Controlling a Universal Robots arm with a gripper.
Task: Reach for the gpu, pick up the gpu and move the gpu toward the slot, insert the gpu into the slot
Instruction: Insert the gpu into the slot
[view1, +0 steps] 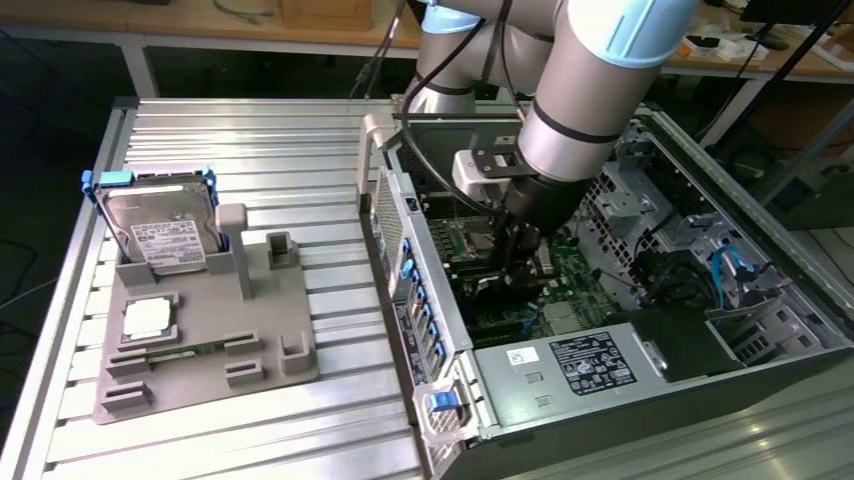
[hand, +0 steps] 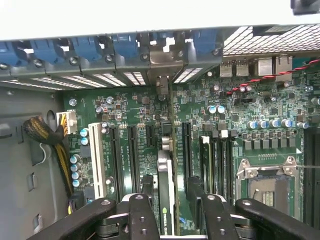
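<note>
The robot arm (view1: 587, 90) reaches down into the open computer case (view1: 747, 340), and its gripper (view1: 521, 262) sits low over the motherboard (view1: 567, 275). In the wrist view the gripper (hand: 167, 200) has its two black fingers (hand: 142, 212) parted on either side of the gpu (hand: 166, 175), which is seen edge-on: a thin dark card standing upright on the green motherboard (hand: 130, 107), running away from the camera toward the rear wall of the case. Its silvery bracket (hand: 164, 57) stands at the far end, lined up with the row of blue card retainers (hand: 100, 47); five of them can be counted along that wall. The card's lower edge is down at board level; the slot itself is hidden beneath it, so how deep the card is seated cannot be told.

Beside the card lie one white connector (hand: 96, 152) and several dark ones (hand: 116, 150), parallel to it. On the other side sits one square CPU socket (hand: 267, 182) with its metal frame. A bundle of yellow and black wires (hand: 55, 142) plugs in near the white connector.

In the exterior view, at that view's left, a grey fixture tray (view1: 200, 330) rests on the aluminium table (view1: 240, 130). It carries one hard drive (view1: 163, 235) standing tilted in a blue-edged holder, one square processor chip (view1: 144, 318) and one memory stick (view1: 180, 350) lying flat
</note>
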